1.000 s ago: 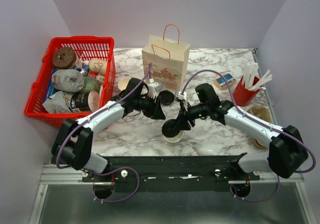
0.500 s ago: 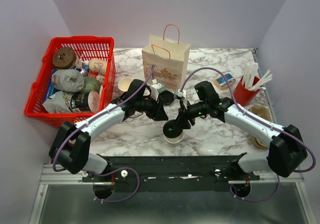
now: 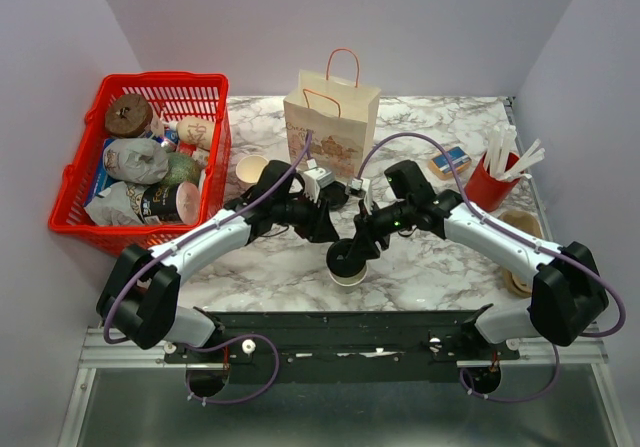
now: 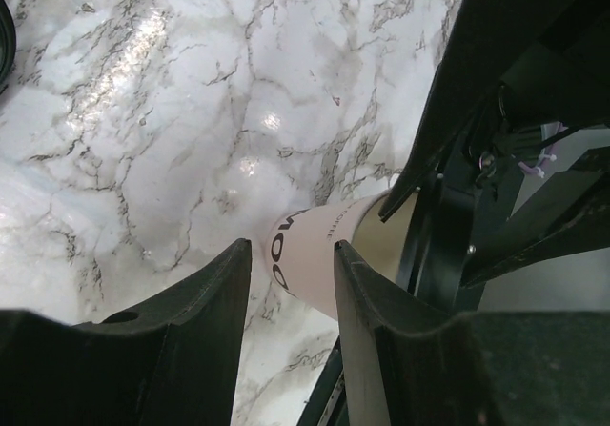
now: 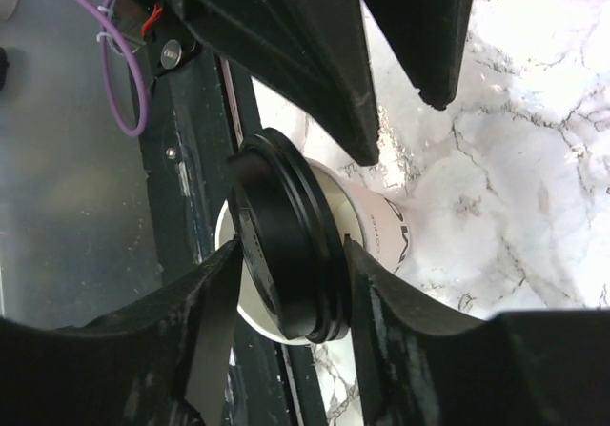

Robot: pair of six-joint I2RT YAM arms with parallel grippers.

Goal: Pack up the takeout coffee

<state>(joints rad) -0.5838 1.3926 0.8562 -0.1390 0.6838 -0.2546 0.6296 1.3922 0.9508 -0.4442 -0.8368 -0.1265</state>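
The takeout coffee cup (image 3: 348,276) is a whitish paper cup standing near the table's front edge, and it also shows in the left wrist view (image 4: 319,254) and the right wrist view (image 5: 386,231). My right gripper (image 3: 353,249) (image 5: 291,247) is opening around its round black lid (image 5: 286,245), which sits tilted at the cup's open rim. My left gripper (image 3: 322,225) (image 4: 291,253) is open just left of the cup. In its wrist view the cup's lower wall shows between the fingertips. The paper bag (image 3: 335,127) stands upright behind both grippers.
A red basket (image 3: 215,87) full of wrapped food is at the far left. A tan cup (image 3: 250,170) and a loose black lid (image 3: 336,195) lie by the bag. A red holder with white sticks (image 3: 490,182) and small packets (image 3: 450,159) are at the right.
My left gripper has moved right and nearer to the cup. My right gripper, with the lid, has stayed over the cup and shifted only slightly.
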